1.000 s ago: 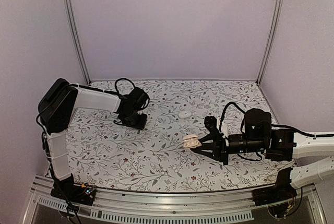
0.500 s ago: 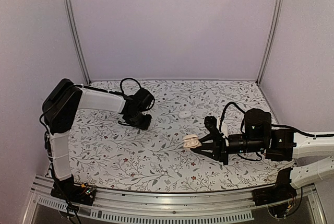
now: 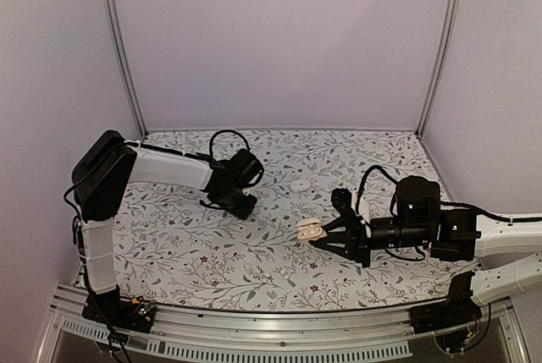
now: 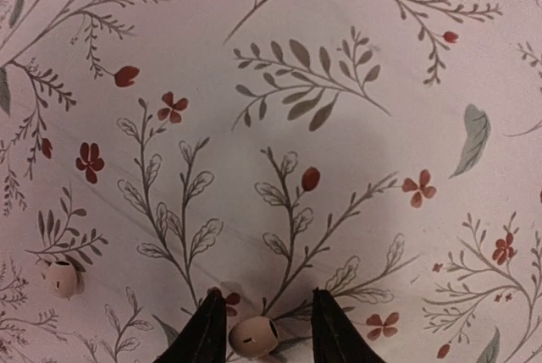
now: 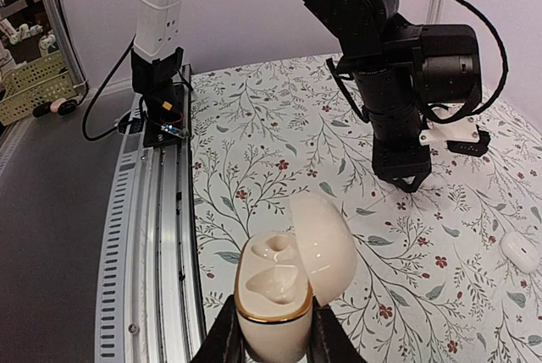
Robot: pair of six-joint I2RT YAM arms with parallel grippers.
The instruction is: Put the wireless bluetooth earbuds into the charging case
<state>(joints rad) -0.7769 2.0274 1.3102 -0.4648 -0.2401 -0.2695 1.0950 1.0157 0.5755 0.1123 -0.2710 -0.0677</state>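
1. Locating the charging case point(image 5: 275, 291): I see it upright in the right gripper point(image 5: 271, 333), which is clamped on its base. The lid is swung open and both sockets are empty.
2. One earbud point(image 4: 253, 338) sits between the narrow fingertips of the left gripper point(image 4: 259, 321). I judge it not yet pinched, still on the table point(image 4: 339, 84).
3. From overhead, the case lies to the right of the left gripper and nearer the arm bases, well apart, so the left arm must carry its earbud across.
4. Only the left wrist view shows a loose earbud point(image 4: 62, 279) on the table; only the right wrist view shows the sockets.
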